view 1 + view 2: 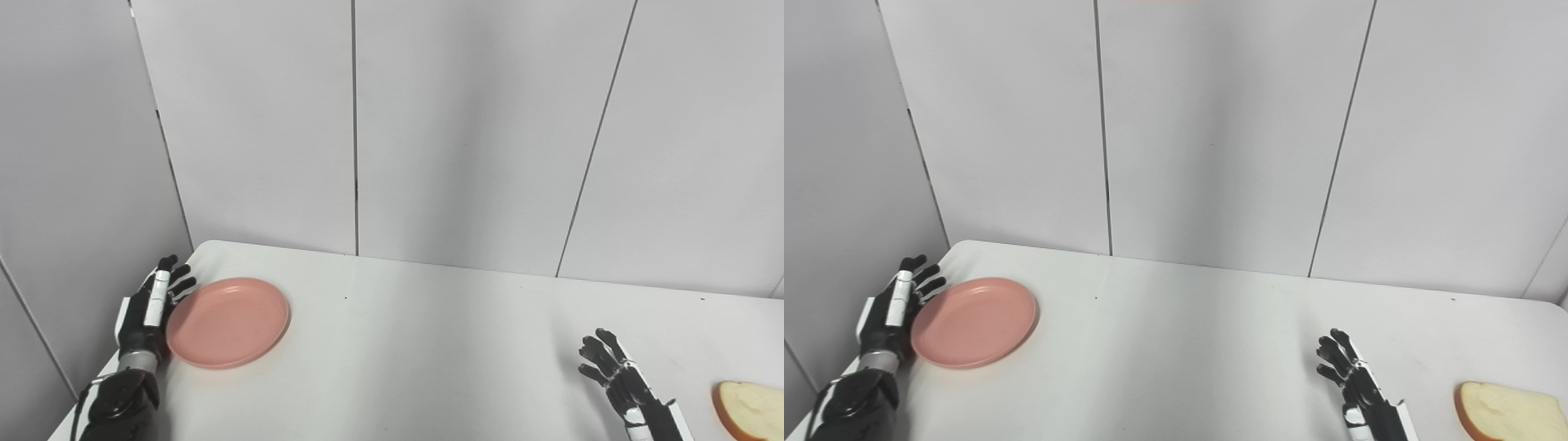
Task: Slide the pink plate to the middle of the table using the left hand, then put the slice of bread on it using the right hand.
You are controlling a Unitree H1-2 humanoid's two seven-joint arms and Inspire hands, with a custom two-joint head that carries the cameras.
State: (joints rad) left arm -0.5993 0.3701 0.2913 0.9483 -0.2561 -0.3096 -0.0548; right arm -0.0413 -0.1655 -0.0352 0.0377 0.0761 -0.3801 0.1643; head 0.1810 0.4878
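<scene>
Pink plate (228,322) at far-left of table (429,343), well short of middle. Left hand (149,312) open, fingers spread, flush against plate's left rim, holding nothing; push direction: rightward. Right hand (618,376) open, empty, near right. Bread slice (750,409) just right of it, near edge.
</scene>
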